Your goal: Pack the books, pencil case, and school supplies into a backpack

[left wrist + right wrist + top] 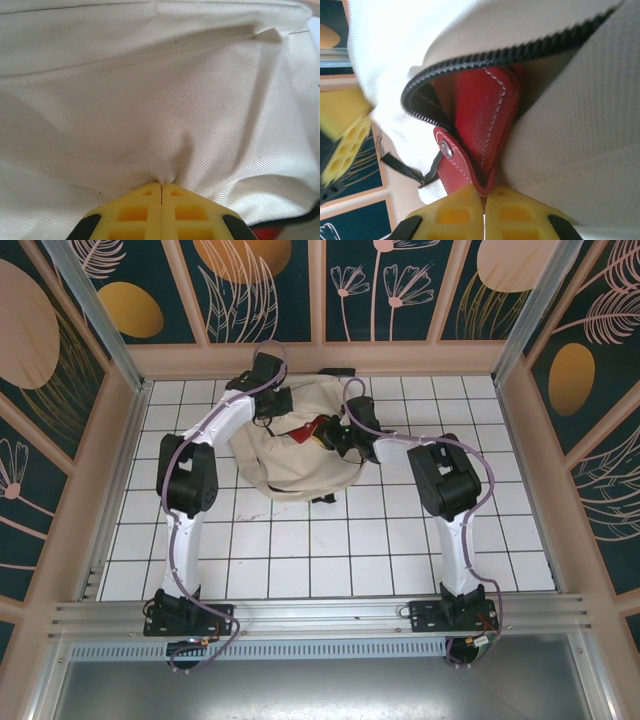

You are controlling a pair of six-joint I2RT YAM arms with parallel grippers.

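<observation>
The cream-beige backpack (290, 465) lies on the tiled table between both arms. My left gripper (283, 403) sits at its upper left; in the left wrist view this gripper (161, 184) is shut on a pinched fold of the backpack's fabric (165, 100). My right gripper (338, 437) is at the bag's mouth, shut on the corner of the red square case, the school supplies (477, 115). The case sticks partway into the black-zipped opening (520, 50), its snap flap (447, 150) hanging outside. The red case (310, 430) also shows from above. The books and the pencil case are out of view.
The white tiled table (330, 550) stretches in front of the backpack towards the arm bases. Patterned walls enclose it on three sides. A black strap (402, 167) dangles below the bag's opening, and the left gripper's yellow finger (345, 145) shows beside the bag.
</observation>
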